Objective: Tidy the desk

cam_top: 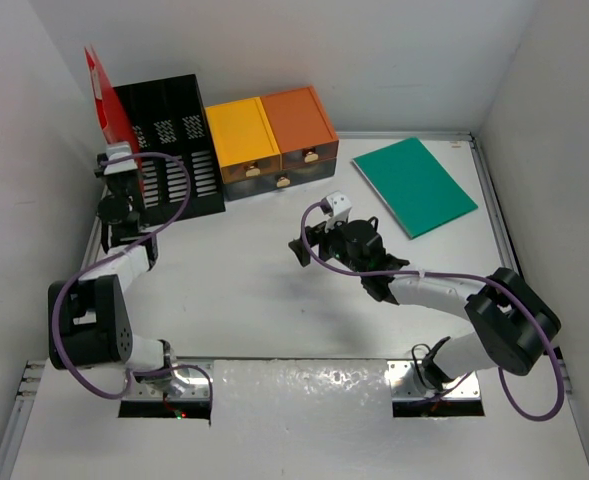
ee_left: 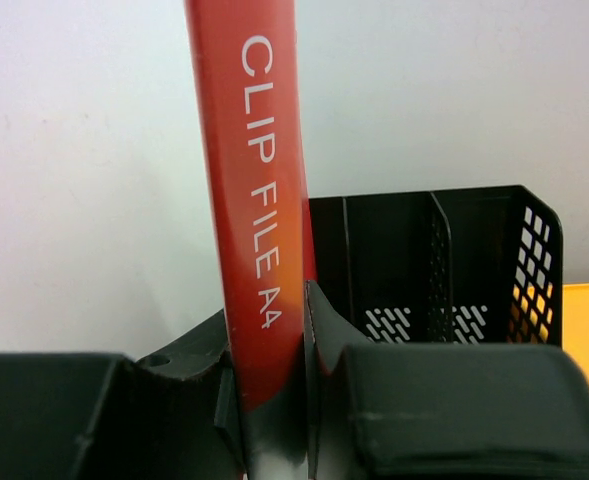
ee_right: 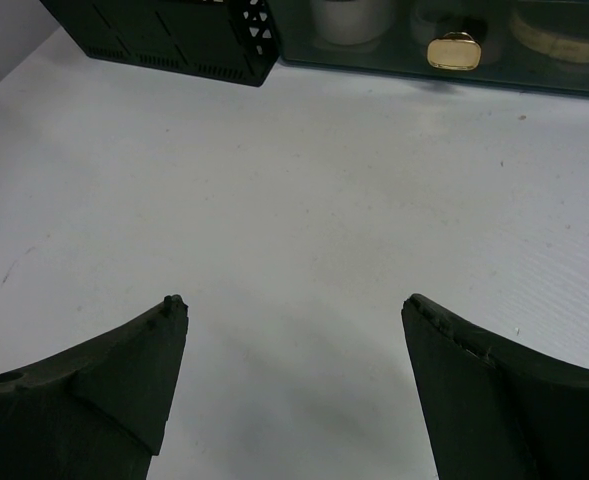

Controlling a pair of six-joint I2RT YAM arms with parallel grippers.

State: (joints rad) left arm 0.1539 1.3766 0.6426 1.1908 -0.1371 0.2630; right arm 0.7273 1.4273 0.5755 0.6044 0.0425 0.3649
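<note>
1. Your left pincer (ee_left: 272, 340) is clamped on the red clip file (ee_left: 254, 200), which stands upright at 10 o'clock, right beside the black rack (cam_top: 169, 140).
2. Your right pincer (ee_right: 289, 320) is spread wide over the bare middle of the table (cam_top: 244, 300).
3. The table spans the whole view under both arms.

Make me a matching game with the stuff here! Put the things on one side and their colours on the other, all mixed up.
Things
1. clip file
2. file rack
3. flat book
4. left drawer box

Colours
A. green
B. yellow
C. red
D. black

Right pairs: 1-C, 2-D, 3-A, 4-B.
</note>
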